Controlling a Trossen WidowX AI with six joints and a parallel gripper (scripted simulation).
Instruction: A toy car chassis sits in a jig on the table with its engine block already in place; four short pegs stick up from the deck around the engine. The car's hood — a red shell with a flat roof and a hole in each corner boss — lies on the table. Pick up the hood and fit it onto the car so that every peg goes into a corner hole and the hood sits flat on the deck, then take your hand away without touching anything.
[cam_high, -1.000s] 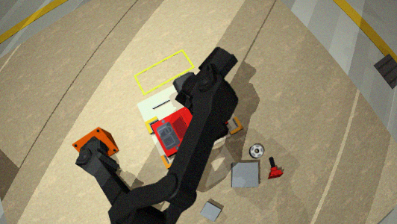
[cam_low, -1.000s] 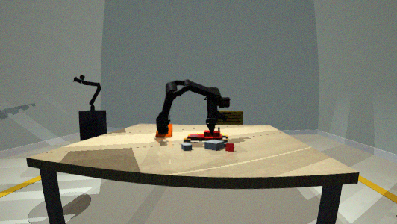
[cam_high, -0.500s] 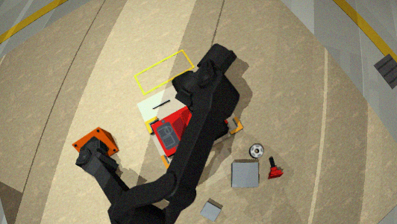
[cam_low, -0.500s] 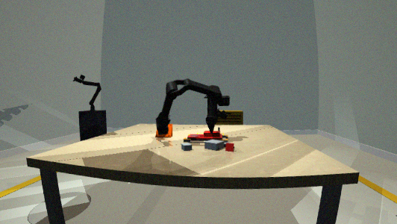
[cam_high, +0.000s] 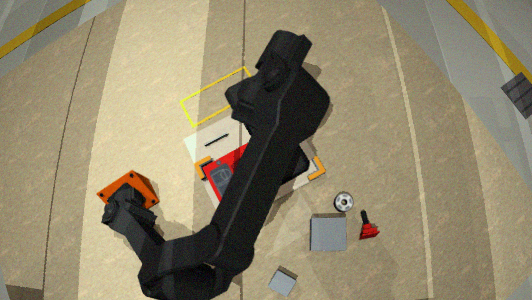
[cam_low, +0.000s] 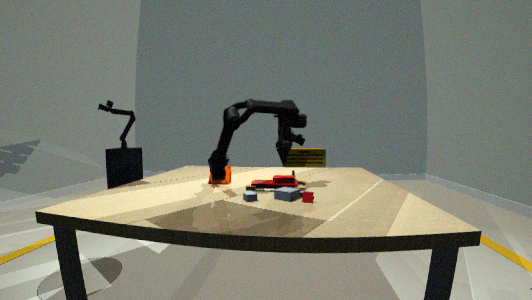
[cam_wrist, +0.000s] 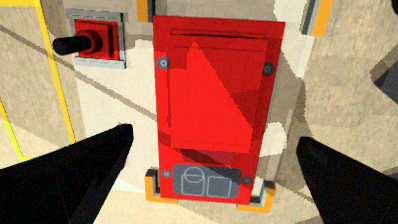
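The red chassis (cam_high: 212, 184) (cam_low: 261, 183) (cam_wrist: 162, 135) lies in the jig, whose orange corners (cam_high: 318, 170) (cam_wrist: 320, 17) show around it. The red hood (cam_low: 284, 179) (cam_wrist: 210, 100) is on the chassis deck, its roof upward and its sides roughly in line with the chassis. The arm hides it in the top view. Grey round marks that may be pegs or holes show near the corners of the chassis, but whether the hood is fully seated cannot be told. My gripper (cam_low: 284, 163) (cam_wrist: 214, 137) is open and empty, above the car, clear of the hood, with a finger to either side in the wrist view.
A red part with a black post (cam_wrist: 90, 42) stands beside the chassis on the white plate (cam_high: 197, 142) (cam_wrist: 115, 100). A yellow outline (cam_high: 212, 84) (cam_wrist: 56, 75) lies beyond. Nearby are a wheel (cam_high: 338, 200), a grey block (cam_high: 328, 234) (cam_low: 287, 194), a smaller block (cam_high: 283, 282) (cam_low: 250, 197) and a red piece (cam_high: 369, 231) (cam_low: 308, 197).
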